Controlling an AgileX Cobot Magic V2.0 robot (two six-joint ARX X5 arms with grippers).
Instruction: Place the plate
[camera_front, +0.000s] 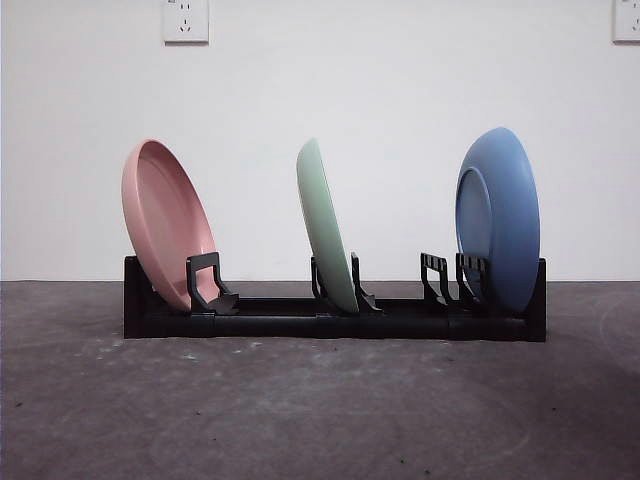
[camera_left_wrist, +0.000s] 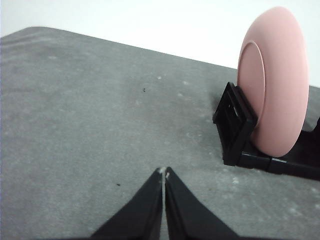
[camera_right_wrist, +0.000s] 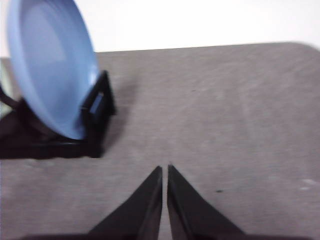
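A black dish rack stands across the grey table and holds three plates on edge. A pink plate leans in the left slot, a green plate in the middle, a blue plate at the right end. In the left wrist view my left gripper is shut and empty, apart from the pink plate and the rack's end. In the right wrist view my right gripper is shut and empty, apart from the blue plate. Neither gripper shows in the front view.
A white wall with two sockets stands behind the rack. Grey table surface lies in front of the rack, and beside each end of it in the wrist views.
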